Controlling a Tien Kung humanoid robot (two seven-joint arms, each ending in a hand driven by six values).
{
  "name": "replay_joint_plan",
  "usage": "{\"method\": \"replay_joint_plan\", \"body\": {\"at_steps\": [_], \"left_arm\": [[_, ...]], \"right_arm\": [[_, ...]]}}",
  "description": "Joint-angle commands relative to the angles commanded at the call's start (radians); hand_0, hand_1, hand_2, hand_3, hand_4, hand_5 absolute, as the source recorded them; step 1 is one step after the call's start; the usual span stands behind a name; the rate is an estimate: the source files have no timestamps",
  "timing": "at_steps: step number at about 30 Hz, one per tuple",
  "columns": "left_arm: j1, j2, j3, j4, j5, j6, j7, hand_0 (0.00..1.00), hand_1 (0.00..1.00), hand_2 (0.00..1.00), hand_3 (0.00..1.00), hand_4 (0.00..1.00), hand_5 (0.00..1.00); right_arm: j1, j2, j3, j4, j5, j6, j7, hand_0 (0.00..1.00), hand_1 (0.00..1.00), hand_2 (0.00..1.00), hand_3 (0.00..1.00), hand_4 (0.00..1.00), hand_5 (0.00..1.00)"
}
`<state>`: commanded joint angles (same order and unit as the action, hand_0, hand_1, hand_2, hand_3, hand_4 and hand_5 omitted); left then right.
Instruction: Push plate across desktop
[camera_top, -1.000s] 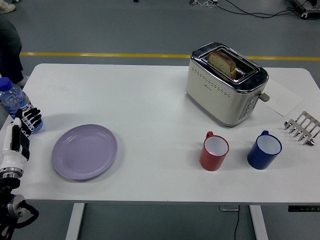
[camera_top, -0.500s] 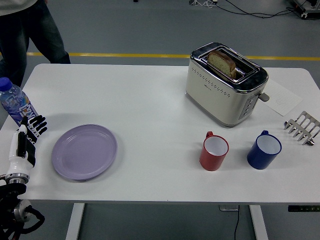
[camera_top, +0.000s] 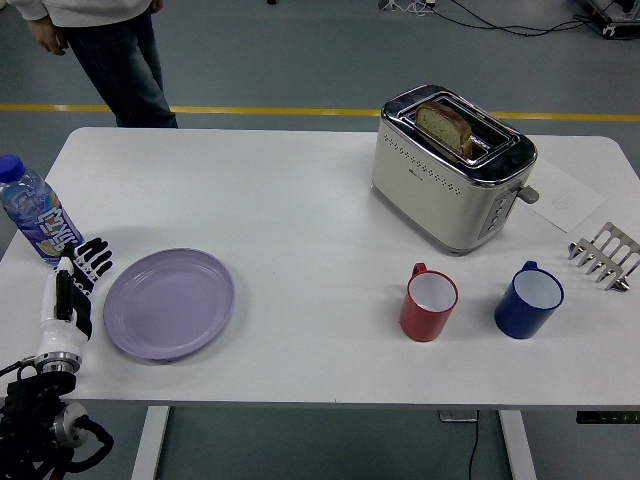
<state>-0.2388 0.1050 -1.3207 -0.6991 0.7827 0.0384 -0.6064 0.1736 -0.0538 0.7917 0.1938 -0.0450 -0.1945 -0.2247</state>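
A lilac plate (camera_top: 169, 303) lies flat near the table's front left. My left hand (camera_top: 82, 272) stands edge-on just left of the plate's rim, white palm with black fingers held straight and close together, holding nothing. It is at or very near the rim; I cannot tell whether it touches. The right arm does not show.
A water bottle (camera_top: 35, 220) stands behind the left hand at the table's left edge. A toaster (camera_top: 450, 170) with bread sits at the back right, a red mug (camera_top: 429, 302) and blue mug (camera_top: 529, 299) in front, a toast rack (camera_top: 605, 254) far right. A person (camera_top: 105, 50) stands beyond the far left corner.
My left hand has moved right, away from the bottle and up to the plate's left rim. The plate has not shifted. The person has walked rightward behind the table.
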Motion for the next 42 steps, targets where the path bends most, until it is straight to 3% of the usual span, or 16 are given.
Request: {"method": "replay_joint_plan", "body": {"at_steps": [13,42], "left_arm": [[0.003,-0.001,0.015,0.012,-0.009,0.003,-0.005,0.739,0.744,0.71,0.616,0.489,0.998],[-0.026,-0.026,0.144,0.03,-0.068,0.016,-0.025,0.735,0.739,0.707,0.608,0.48,0.998]], "right_arm": [[0.0,0.002,0.006,0.001,-0.007,-0.002,-0.003,0.631,0.595,0.657,0.572,0.34,0.211],[-0.008,0.004,0.013,0.003,-0.024,-0.003,-0.009,0.631,0.595,0.655,0.571,0.338,0.21]]}}
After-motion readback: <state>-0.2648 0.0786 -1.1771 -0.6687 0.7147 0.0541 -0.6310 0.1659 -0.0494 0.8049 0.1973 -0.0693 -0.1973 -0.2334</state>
